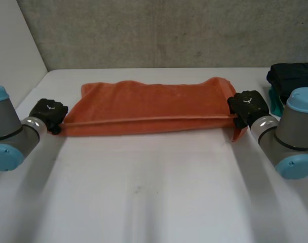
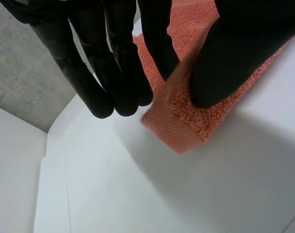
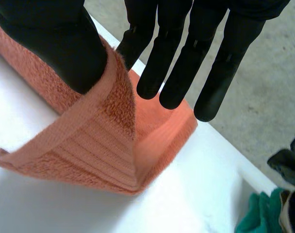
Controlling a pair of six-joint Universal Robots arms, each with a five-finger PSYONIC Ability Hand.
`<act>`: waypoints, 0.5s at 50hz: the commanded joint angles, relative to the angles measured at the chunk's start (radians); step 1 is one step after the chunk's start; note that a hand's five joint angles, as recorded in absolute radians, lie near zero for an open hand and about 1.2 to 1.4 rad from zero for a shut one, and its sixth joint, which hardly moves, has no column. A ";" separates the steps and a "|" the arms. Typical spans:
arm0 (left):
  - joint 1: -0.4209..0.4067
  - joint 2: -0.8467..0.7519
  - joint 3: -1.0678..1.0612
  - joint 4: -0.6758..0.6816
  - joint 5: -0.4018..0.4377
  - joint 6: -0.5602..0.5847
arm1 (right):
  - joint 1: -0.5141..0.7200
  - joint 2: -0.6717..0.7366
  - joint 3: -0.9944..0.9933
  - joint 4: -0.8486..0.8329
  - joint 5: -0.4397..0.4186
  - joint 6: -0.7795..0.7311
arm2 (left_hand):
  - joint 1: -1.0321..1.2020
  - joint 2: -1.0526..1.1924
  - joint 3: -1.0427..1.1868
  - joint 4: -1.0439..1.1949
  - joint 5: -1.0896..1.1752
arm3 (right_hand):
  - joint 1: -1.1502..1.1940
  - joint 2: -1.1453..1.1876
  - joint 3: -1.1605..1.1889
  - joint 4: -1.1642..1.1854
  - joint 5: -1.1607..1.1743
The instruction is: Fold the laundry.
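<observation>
- Grey left arm (image 1: pixel 12 134) and right arm (image 1: pixel 291 134) reach in at the frame's side edges, with white table (image 1: pixel 154 192) between.
- Orange towel (image 1: pixel 149 104) lies lengthwise across the upper middle.
- Left hand (image 1: pixel 48 112) pinches the towel's left near corner between thumb and straight fingers; right hand (image 1: pixel 248 105) pinches the right near corner likewise.
- Best lift both corners level, edge taut, and land them squarely on the far edge.

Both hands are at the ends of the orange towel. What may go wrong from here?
The left hand and the right hand each pinch only a corner of the orange terry towel; it may slip out when lifted.
At the right hand the layers gape apart, so the next fold may be uneven.
The pile of dark clothes sits near the right arm; a swing might brush it.
</observation>
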 commanded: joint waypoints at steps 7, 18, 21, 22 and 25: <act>-0.015 0.049 -0.011 -0.011 0.011 -0.064 | -0.062 0.103 -0.183 0.280 0.018 0.314 | 0.210 0.217 0.224 0.218 0.251 | -0.536 -0.578 -0.587 -0.596 -0.583; -0.009 0.061 -0.004 -0.019 -0.012 -0.071 | -0.095 0.097 -0.194 0.336 0.108 0.329 | 0.210 0.217 0.224 0.218 0.251 | -0.310 -0.352 -0.362 -0.371 -0.358; -0.004 0.079 -0.013 -0.046 -0.020 -0.073 | -0.101 0.061 -0.177 0.340 0.146 0.325 | 0.210 0.217 0.224 0.218 0.251 | -0.184 -0.226 -0.235 -0.244 -0.231; -0.003 0.088 -0.014 -0.054 -0.018 -0.073 | -0.101 0.048 -0.170 0.340 0.153 0.323 | 0.210 0.217 0.224 0.218 0.251 | -0.175 -0.217 -0.226 -0.235 -0.222; -0.001 0.133 -0.040 -0.097 -0.012 -0.075 | -0.110 0.001 -0.144 0.349 0.163 0.294 | 0.210 0.217 0.224 0.218 0.251 | -0.178 -0.220 -0.229 -0.238 -0.225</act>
